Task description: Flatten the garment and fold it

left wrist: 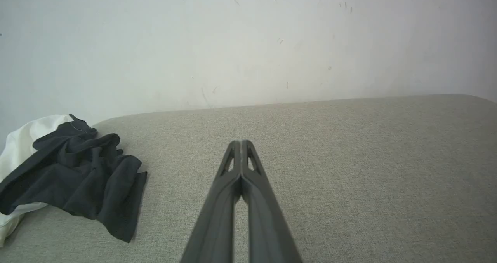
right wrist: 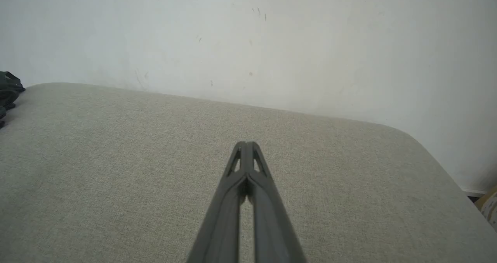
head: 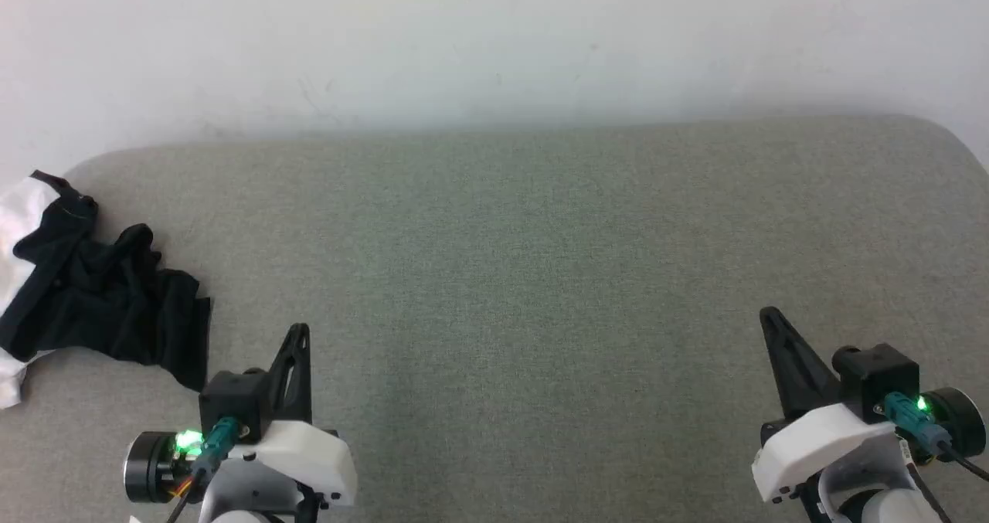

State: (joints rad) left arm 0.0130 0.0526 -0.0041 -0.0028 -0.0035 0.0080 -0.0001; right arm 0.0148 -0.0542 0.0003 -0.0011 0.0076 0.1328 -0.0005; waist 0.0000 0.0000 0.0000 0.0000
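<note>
**Jaw state.** Both sets of jaws are together, tip against tip, and hold nothing. In the head view my left jaws sit at 7 o'clock and my right jaws at 5 o'clock. Both point toward 12 o'clock over the tabletop [head: 494, 260]. I judge this a ready stance: the arms are low and wide apart, which leaves the centre free for spreading cloth.

**Garment position.** The garment [head: 100, 299] lies crumpled at 9 o'clock, at the left end of the tabletop. It is near my left jaws, at 10 o'clock from them and not touching, and well apart from my right jaws. Black fabric is bunched on top. White fabric shows on the outer side and appears to hang over the left edge. Flattening is not yet begun.

**Edges and room.** The wall [head: 494, 36] runs close behind the far edge at 12 o'clock. The far corners, at 10 and 2 o'clock, are rounded. The centre and right half are bare. I judge that the heap should be drawn toward 3 o'clock, away from the left edge, since loose cloth there could slide off.
</note>
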